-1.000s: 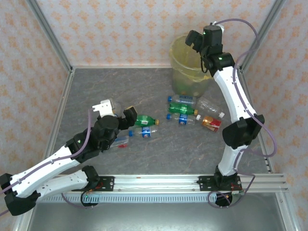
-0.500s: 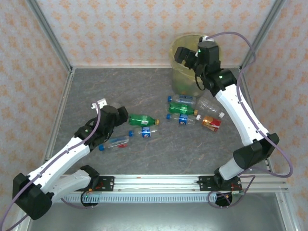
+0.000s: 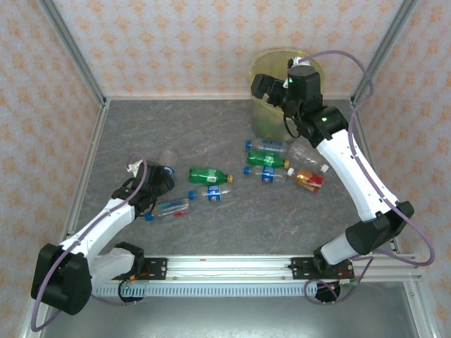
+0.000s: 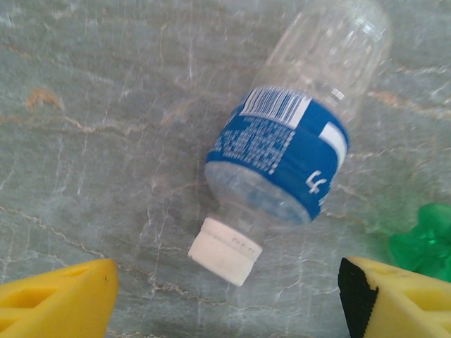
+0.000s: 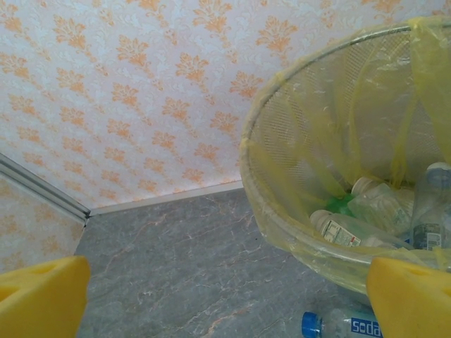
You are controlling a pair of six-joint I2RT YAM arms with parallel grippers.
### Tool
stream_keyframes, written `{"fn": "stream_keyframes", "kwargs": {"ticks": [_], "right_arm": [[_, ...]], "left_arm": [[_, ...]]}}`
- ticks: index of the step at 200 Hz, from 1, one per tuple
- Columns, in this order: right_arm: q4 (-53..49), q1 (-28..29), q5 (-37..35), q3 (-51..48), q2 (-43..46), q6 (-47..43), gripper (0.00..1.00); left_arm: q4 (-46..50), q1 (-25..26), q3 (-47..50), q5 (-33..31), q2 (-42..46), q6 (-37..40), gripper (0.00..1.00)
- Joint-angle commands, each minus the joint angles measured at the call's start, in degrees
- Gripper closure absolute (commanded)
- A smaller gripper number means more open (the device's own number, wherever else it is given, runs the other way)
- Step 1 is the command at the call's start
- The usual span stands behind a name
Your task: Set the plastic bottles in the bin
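left claw [image 4: 227, 299] shifted left | white-capped bottle [image 4: 282, 165] just ahead of parted fingers

The bin [image 3: 269, 121] is standing at the counter's [image 3: 211, 134] one o'clock, with bottles [image 5: 338, 229] lying inside it. A bottle cluster [image 3: 271, 160] is lying at the bin's six o'clock, further bottles [image 3: 209, 174] toward eight o'clock.

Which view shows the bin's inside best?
Right wrist: it looks over the rim into the bin, with bottles lying inside. Top external shows the bin from above, its mouth partly covered by the right arm.
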State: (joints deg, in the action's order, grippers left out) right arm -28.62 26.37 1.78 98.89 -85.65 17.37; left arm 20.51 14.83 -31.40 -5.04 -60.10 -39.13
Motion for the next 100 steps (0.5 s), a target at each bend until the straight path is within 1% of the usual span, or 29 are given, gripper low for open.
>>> {"fn": "stream_keyframes", "kwargs": {"ticks": [1, 14, 26, 48, 71, 88, 100], "right_arm": [[1.11, 0.62, 1.03, -0.10, 0.53, 0.63, 0.00], [0.83, 0.92, 1.03, 0.54, 0.09, 0.22, 0.00], [0.35, 1.15, 0.92, 1.25, -0.27, 0.06, 0.00], [0.19, 1.42, 0.68, 1.66, -0.50, -0.05, 0.00], [0.14, 1.41, 0.67, 1.41, -0.40, 0.08, 0.00], [0.06, 1.56, 0.83, 1.24, -0.46, 0.08, 0.00], [-0.12, 1.49, 0.94, 1.27, -0.32, 0.04, 0.00]], "left_arm": [[-4.83, -0.76, 1.53, 1.83, -0.91, 1.30, 0.19], [-6.09, -1.16, 1.99, 2.39, -1.74, 1.84, 0.19], [-7.14, -1.38, 2.04, 2.90, -2.58, 2.21, 0.23], [-9.43, -1.56, 2.17, 3.71, -4.14, 2.26, 0.23], [-11.22, -1.63, 1.71, 4.04, -6.91, 2.64, 0.26], [-12.53, -1.73, 1.15, 5.05, -9.21, 2.87, 0.27], [-13.08, -1.71, 0.53, 5.45, -11.12, 3.18, 0.29]]}}
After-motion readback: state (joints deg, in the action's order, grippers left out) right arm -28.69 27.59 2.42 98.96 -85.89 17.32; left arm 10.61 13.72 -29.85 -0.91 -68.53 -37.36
